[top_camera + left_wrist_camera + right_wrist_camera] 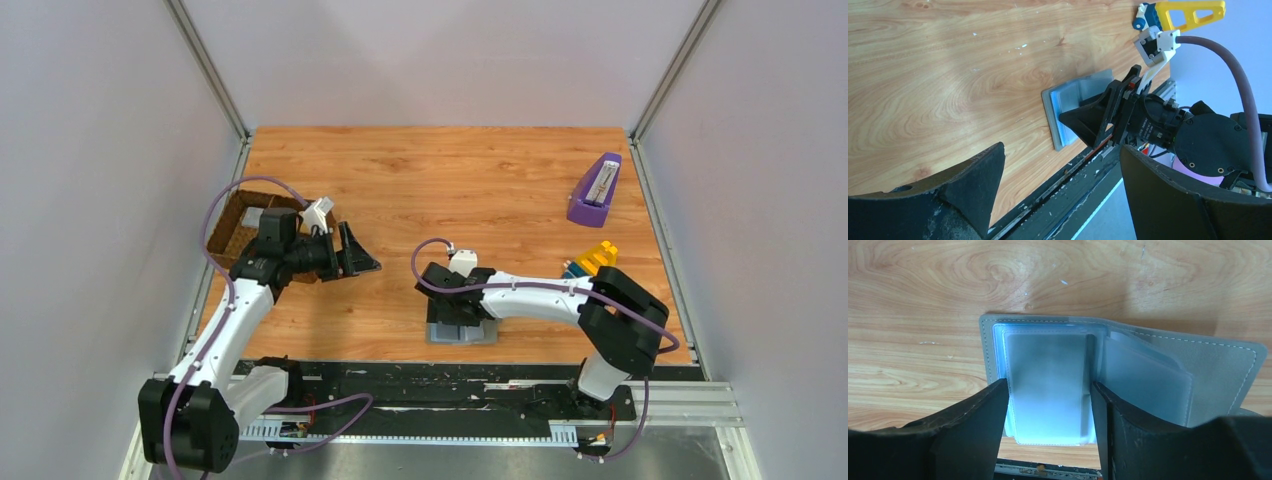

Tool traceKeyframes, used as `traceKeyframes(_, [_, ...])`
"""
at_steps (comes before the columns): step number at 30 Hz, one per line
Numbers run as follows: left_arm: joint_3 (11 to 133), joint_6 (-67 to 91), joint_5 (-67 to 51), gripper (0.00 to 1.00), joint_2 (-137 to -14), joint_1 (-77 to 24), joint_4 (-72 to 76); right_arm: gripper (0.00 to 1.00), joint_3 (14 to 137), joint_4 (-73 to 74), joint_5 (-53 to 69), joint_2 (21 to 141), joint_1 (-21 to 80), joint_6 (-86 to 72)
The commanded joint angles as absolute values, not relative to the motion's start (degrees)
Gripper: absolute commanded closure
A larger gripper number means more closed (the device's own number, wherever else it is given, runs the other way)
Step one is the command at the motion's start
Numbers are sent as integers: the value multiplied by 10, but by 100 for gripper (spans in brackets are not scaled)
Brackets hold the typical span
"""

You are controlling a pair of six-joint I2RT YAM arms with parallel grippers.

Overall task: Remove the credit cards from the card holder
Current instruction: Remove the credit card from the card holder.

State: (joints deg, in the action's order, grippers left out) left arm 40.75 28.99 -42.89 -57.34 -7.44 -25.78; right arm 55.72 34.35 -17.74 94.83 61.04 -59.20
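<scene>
The card holder point(1168, 370) lies open on the wood table near the front edge, pale blue-grey inside with two pocket panels. It also shows in the top view point(482, 335) and the left wrist view point(1078, 97). My right gripper point(1049, 385) is open and low over it, one finger on each side of the left pocket panel point(1048, 365). That panel holds a pale rectangle; I cannot tell if it is a credit card. My left gripper point(358, 256) is open and empty, beside the brown tray, well left of the holder. No loose credit card is in plain view.
A brown woven tray point(232, 232) stands at the left edge, with a pale flat piece inside. A purple object point(595, 190) lies at the back right. A yellow and blue toy point(592, 260) sits by the right arm. A black rail point(1083, 185) runs along the table's front edge.
</scene>
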Motion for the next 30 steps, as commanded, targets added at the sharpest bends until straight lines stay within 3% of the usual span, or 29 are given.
traceKeyframes(1, [420,275,-420,8,-579,-88,-259,40,560,365,-202,962,616,-612])
traceKeyframes(15, [409,300,-379,17,-638,-178,-216,56,485,244,-179,874,618,-598])
traceKeyframes(30, [401,354,-375,38,-756,-284,-109,62,374,115,-136,759,587,-562])
